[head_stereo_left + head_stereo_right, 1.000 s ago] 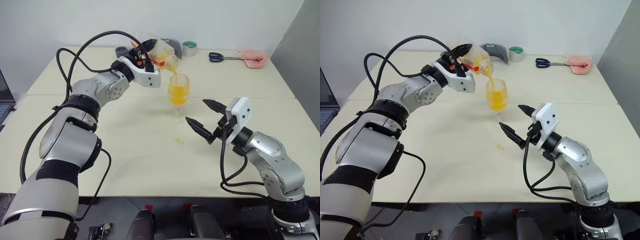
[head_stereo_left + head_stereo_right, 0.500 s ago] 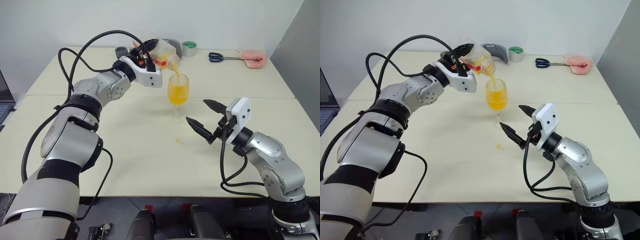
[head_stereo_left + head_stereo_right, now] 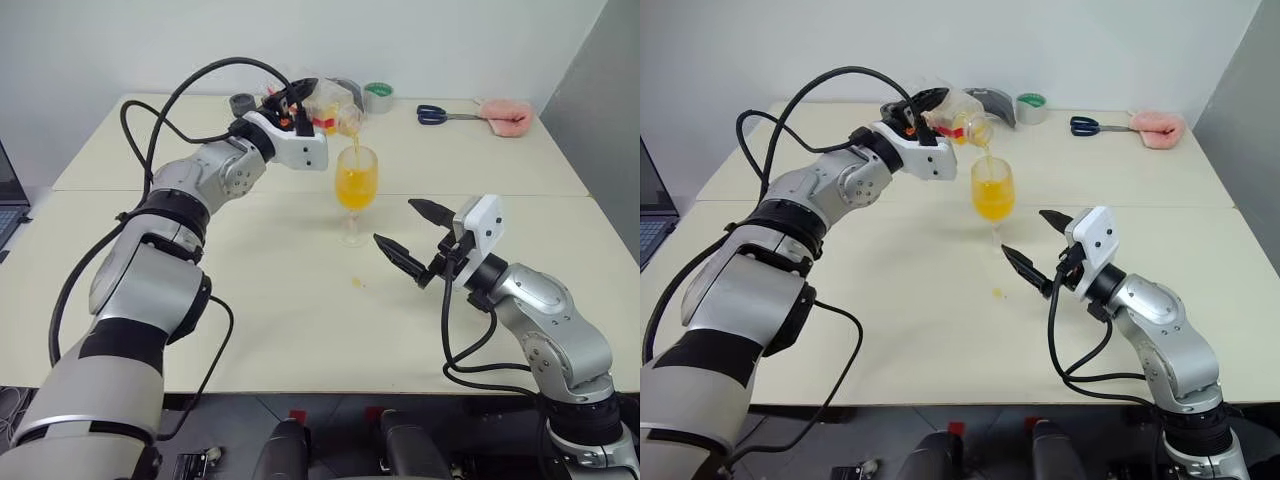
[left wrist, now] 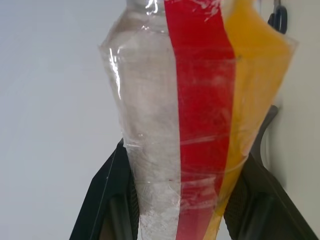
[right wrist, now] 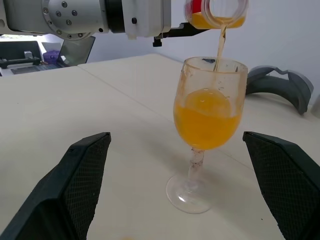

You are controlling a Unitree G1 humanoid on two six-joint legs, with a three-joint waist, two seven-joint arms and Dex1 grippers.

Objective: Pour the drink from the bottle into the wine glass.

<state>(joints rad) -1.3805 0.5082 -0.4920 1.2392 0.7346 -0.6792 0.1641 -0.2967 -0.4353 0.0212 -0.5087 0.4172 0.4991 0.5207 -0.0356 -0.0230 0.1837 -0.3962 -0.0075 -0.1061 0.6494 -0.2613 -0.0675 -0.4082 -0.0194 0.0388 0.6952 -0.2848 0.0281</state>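
My left gripper (image 3: 312, 102) is shut on the bottle (image 3: 331, 109), a clear plastic one with a red label strip (image 4: 200, 115), held tipped with its mouth over the wine glass (image 3: 356, 190). A thin stream of orange drink (image 5: 219, 45) falls from the bottle's mouth into the glass. The glass stands upright at the table's middle, its bowl more than half full of drink (image 5: 205, 125). My right gripper (image 3: 396, 223) hovers open just right of the glass, apart from it, with nothing between its fingers (image 5: 75, 180).
A small orange spill (image 3: 357, 282) lies on the table in front of the glass. At the back are scissors (image 3: 440, 114), a pink cloth (image 3: 505, 115), a tape roll (image 3: 378, 97), a grey curved part (image 3: 992, 100) and a small grey cylinder (image 3: 243, 103).
My left wrist has rolled and tipped the bottle a little further; the stream keeps running into the glass. The right arm has not moved.
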